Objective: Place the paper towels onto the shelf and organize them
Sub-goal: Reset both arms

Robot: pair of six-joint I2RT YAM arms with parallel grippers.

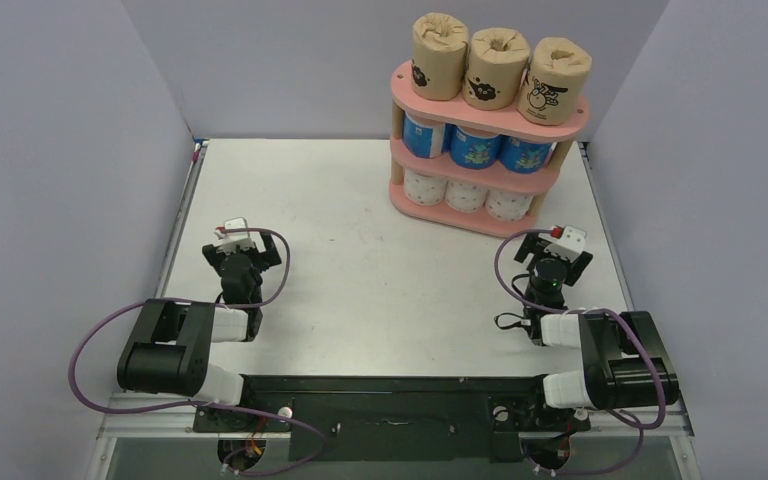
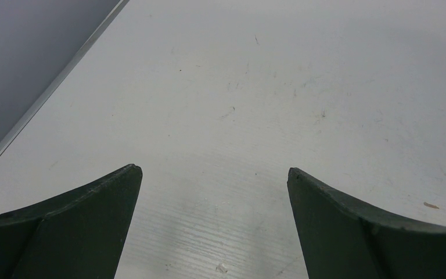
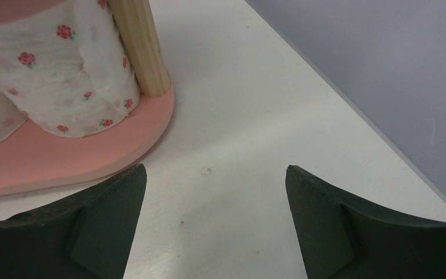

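Pink shelf (image 1: 438, 214) at the table's (image 1: 360, 250) one o'clock, paper towels (image 1: 491, 70) three per tier, brown top, blue middle, white bottom, left gripper (image 2: 215, 174) at eight o'clock, spread wide, empty, right gripper (image 3: 215, 171) wide, empty, near shelf base

White table (image 1: 360, 220), faintly scuffed; grey walls (image 1: 60, 150) on three sides.

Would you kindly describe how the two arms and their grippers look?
The left arm and right arm have black housings, white links and looping purple cables. The left gripper and right gripper each carry two dark, tapering fingers.
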